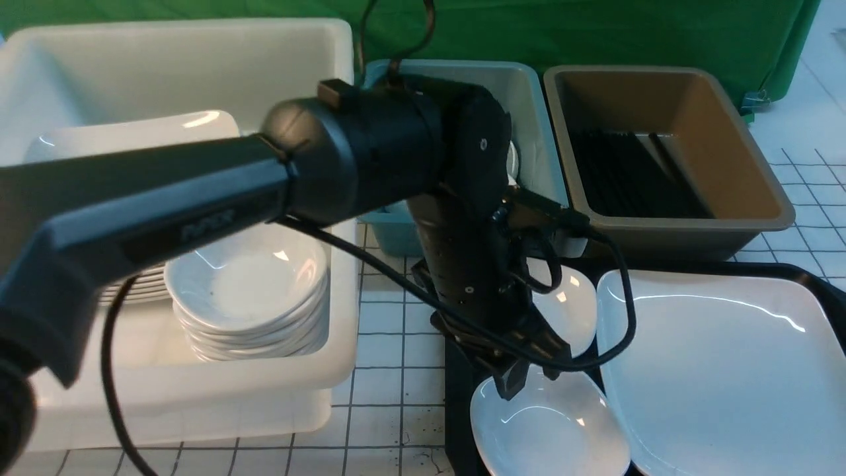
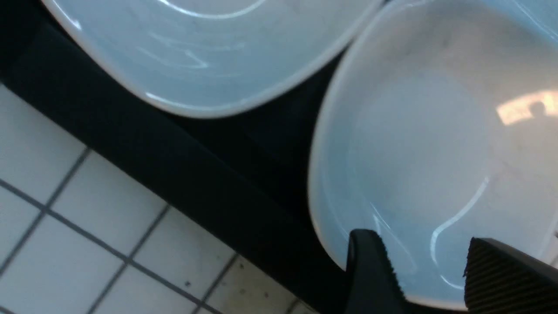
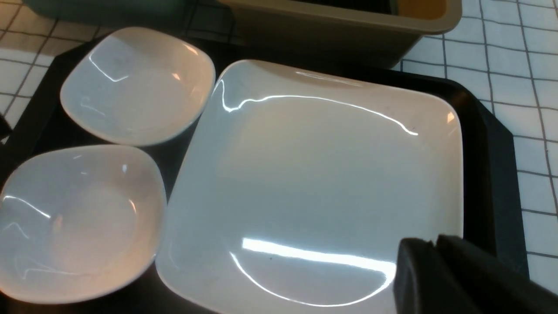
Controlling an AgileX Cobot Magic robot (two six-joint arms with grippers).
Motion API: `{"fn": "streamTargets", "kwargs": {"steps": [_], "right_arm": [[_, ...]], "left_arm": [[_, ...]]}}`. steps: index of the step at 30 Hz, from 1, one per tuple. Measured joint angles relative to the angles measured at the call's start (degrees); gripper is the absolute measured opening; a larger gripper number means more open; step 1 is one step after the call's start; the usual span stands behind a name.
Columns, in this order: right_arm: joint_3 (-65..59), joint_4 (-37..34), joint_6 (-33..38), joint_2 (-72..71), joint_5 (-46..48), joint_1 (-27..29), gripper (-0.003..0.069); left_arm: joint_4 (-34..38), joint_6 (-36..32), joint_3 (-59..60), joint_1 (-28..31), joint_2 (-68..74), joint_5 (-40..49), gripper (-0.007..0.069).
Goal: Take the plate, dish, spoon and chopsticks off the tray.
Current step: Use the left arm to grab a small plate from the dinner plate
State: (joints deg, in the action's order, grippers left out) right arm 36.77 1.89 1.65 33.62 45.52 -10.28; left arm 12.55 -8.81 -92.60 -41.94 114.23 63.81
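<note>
White dish [image 2: 427, 131] beneath jaws, left wrist

Left arm [image 1: 370, 158] half-hides the far dish [image 1: 574, 317] — plate [image 1: 720, 370] runs off-frame.

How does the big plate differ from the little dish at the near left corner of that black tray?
The plate is far wider and shallower; the near dish is small and deeper. The plate fills the tray's right side, the dish its near left corner. Both are glossy white, rounded-square, empty.
</note>
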Motion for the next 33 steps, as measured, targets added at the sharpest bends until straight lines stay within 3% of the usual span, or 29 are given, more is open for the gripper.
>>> {"fn": "streamTargets", "kwargs": {"steps": [5,11,22,25,28,29,30,33], "right_arm": [[0.0,0.0,0.0,0.0,0.0,0.0,0.0062],[0.0,0.0,0.0,0.0,0.0,0.0,0.0067],[0.0,0.0,0.0,0.0,0.0,0.0,0.0071],[0.0,0.0,0.0,0.0,0.0,0.0,0.0073],[0.0,0.0,0.0,0.0,0.1,0.0,0.0080],[0.0,0.0,0.0,0.0,0.1,0.0,0.0080],[0.0,0.0,0.0,0.0,0.1,0.0,0.0082],[0.0,0.0,0.0,0.0,0.1,0.0,0.0083]], "left_arm": [[-1.4,-5.2,-0.8,0.0,3.7,-2.9,0.0388],[-1.9,-10.1,-0.8,0.0,6.3,-6.4,0.0394],[-0.1,-10.7,-0.8,0.0,9.5,-8.0,0.0391],[0.8,-10.4,-1.0,0.0,9.8,-7.9,0.0340],[1.3,-8.5,-1.1,0.0,9.9,-7.1,0.0199],[1.3,-8.3,-1.1,0.0,9.9,-7.1,0.0189],[2.0,-7.2,-1.3,0.0,9.4,-6.3,0.0120],[2.0,-5.0,-1.9,0.0,7.4,-3.8,0.0058]]}}
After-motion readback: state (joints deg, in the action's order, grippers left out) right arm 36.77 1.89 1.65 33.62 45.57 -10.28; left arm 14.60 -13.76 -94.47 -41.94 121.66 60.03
